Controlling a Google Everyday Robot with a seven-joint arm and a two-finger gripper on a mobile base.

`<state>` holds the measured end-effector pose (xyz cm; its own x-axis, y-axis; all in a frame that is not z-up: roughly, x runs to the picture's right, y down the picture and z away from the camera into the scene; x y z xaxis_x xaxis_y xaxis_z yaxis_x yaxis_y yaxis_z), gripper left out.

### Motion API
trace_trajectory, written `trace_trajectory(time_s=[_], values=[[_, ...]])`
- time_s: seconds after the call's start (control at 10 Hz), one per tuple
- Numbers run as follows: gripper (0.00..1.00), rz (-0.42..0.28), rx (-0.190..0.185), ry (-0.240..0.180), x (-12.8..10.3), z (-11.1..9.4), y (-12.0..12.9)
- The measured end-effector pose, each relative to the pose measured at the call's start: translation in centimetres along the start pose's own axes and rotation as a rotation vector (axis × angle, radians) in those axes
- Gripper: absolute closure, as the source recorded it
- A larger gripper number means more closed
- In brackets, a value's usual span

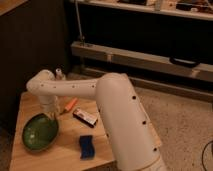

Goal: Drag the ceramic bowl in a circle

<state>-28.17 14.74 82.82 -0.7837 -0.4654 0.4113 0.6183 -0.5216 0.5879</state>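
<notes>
The ceramic bowl (40, 132) is wide, shallow and glossy green, and is held by its rim at the left part of the wooden table (62, 159). My white arm (115, 107) reaches from the lower right up and over to the left, then bends down at its wrist. The gripper (50, 115) hangs below that wrist at the bowl's far right rim, and is small but in view.
An orange item (70, 105) and a black and white bar (86, 118) lie right of the bowl. A blue sponge (86, 146) lies near the front edge. A small bottle (59, 74) stands at the back. A dark wall is at the left and a shelf unit behind.
</notes>
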Motion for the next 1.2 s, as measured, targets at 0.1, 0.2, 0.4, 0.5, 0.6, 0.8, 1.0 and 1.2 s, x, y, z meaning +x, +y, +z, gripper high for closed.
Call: trace_trajectory(time_s=[0.1, 0.2, 0.4, 0.5, 0.6, 0.8, 1.0, 1.2], values=[[1.00, 0.044, -0.004, -0.010, -1.8, 0.3, 1.6], [1.00, 0.086, -0.011, -0.015, -4.1, 0.5, 2.8], [1.00, 0.130, -0.038, -0.025, -8.1, 0.7, 3.9], [1.00, 0.131, -0.051, -0.027, -9.7, 0.8, 3.5], [1.00, 0.121, -0.062, -0.025, -11.0, 0.9, 2.5], [1.00, 0.080, -0.073, -0.006, -12.4, 0.8, -1.0], [1.00, 0.002, -0.087, 0.025, -12.1, -0.3, -5.7], [1.00, -0.084, -0.102, 0.056, -9.8, -1.6, -9.6]])
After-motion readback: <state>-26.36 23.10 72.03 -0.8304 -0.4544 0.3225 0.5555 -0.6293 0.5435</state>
